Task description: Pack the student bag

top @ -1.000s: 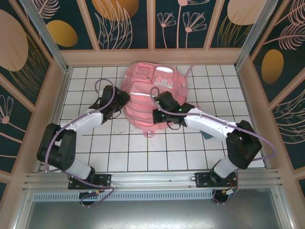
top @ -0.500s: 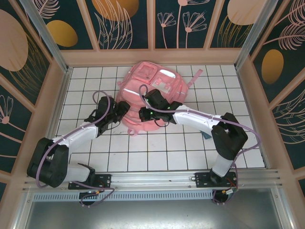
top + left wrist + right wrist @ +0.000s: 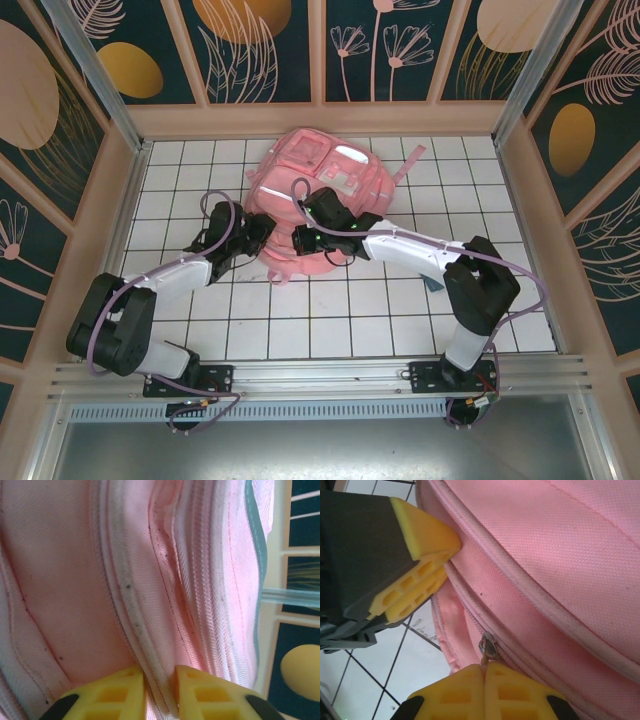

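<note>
Tiled table (image 3: pixel 300 320): the student bag (image 3: pixel 340 165) lies flat at the far middle, pocketed front facing up. Its long axis runs far to near, and the near end leans slightly to the left. A strap trails off the far right corner.

Left arm (image 3: pixel 175 270): the elbow is folded out towards the left wall. The forearm reaches diagonally far-right and meets the bag's near left edge.

Right arm (image 3: pixel 420 250): the upper link rises from the base. The forearm lies low and stretches leftward across the tiles to the bag's near end.

Left gripper (image 3: pixel 262 232) (image 3: pixel 159 692) (image 3: pixel 422 572): the jaws are almost together, pinching a raised ridge of pink piping on the bag's side seam.

Right gripper (image 3: pixel 305 240) (image 3: pixel 484 690): the yellow jaws are pressed together, with the metal zip pull (image 3: pixel 487 647) caught between their tips. It sits just beside the left gripper on the same edge.
</note>
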Tool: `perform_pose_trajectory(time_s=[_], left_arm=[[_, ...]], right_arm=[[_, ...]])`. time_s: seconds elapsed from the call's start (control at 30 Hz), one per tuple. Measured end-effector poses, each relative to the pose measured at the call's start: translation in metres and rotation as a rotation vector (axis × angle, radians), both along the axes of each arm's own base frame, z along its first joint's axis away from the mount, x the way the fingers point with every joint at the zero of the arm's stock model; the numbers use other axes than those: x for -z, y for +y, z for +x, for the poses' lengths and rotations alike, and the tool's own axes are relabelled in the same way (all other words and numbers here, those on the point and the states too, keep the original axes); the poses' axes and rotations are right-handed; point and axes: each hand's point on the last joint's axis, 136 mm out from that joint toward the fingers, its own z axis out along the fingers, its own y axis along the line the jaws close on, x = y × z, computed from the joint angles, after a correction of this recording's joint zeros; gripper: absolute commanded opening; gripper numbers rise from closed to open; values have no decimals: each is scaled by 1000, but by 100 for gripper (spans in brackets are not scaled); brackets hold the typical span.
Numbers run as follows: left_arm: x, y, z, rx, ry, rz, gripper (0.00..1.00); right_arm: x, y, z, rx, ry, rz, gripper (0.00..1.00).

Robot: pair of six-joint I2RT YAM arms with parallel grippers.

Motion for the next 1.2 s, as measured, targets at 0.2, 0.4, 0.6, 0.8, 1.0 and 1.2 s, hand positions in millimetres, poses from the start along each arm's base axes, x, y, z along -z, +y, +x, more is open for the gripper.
perform_pose_trajectory(time_s=[0.2, 0.4, 0.6, 0.8, 1.0, 1.2], left_arm=[[-3, -1, -2, -5, -18, 12, 5], [-11, -6, -6, 11, -43, 14, 2], [1, 16, -3, -66, -26, 64, 0], [0, 15, -4, -58, -31, 66, 2], [-3, 10, -5, -25, -31, 42, 2], [-15, 5, -4, 3, -48, 13, 2]], right_arm=[[11, -20, 2, 30, -73, -154, 0], [-3, -40, 4, 48, -134, -208, 0], [-8, -118, 20, 222, -148, -338, 0], [0, -122, 7, 188, -97, -328, 10], [-10, -79, -11, 76, -25, -141, 41], [-20, -48, -12, 34, 2, -38, 47]])
